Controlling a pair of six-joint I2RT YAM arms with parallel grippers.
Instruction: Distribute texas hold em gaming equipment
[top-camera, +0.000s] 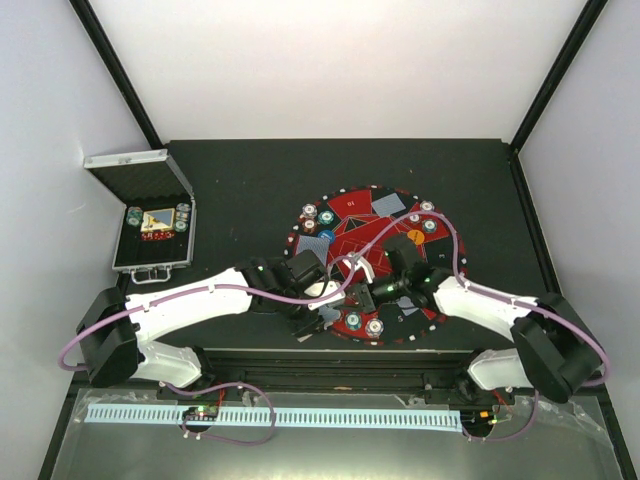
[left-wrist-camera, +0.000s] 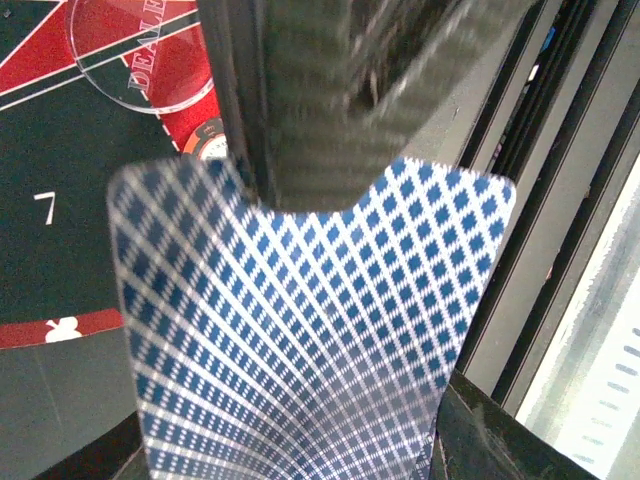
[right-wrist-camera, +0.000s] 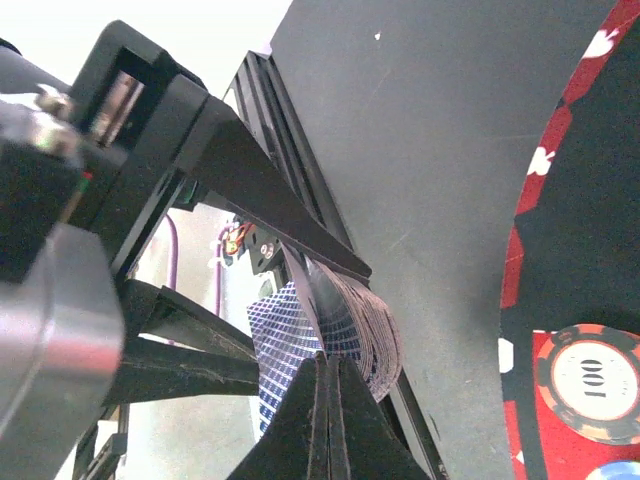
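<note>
Playing cards (left-wrist-camera: 300, 340) hung as one deck just above the near rim of the round mat (top-camera: 352, 212), off the table (top-camera: 230, 180). The left claw (top-camera: 308, 312) pinched one short end. The right claw (right-wrist-camera: 326, 395), pressed together, sat at the free end; whether a card lay between its fingers could not be told. A pull risked dragging off several cards, or the bowed deck could spring loose and scatter over the chip (right-wrist-camera: 590, 385) by that rim. The deck's long axis ran from the left claw toward the right, backs facing the left wrist.
</note>
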